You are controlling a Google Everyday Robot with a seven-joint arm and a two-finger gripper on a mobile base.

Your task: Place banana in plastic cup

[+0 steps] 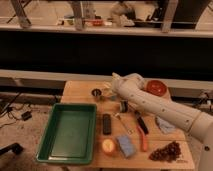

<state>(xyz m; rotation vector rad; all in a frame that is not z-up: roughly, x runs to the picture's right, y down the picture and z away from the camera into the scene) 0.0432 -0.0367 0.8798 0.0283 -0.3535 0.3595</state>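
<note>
A small round cup [96, 92] stands at the back of the wooden table [80, 89], left of centre. My gripper [107, 95] hangs from the white arm [150, 102] that reaches in from the right, and it sits just right of the cup, well above the table. I cannot make out a banana; it may be hidden by the gripper or the arm.
A green tray [70, 131] fills the table's left. Also on the table are a black bar [106, 123], an orange fruit [108, 146], a blue sponge [125, 146], a red-handled tool [143, 136], a dark cluster [167, 151], a red bowl [156, 87] and a blue cloth [165, 125].
</note>
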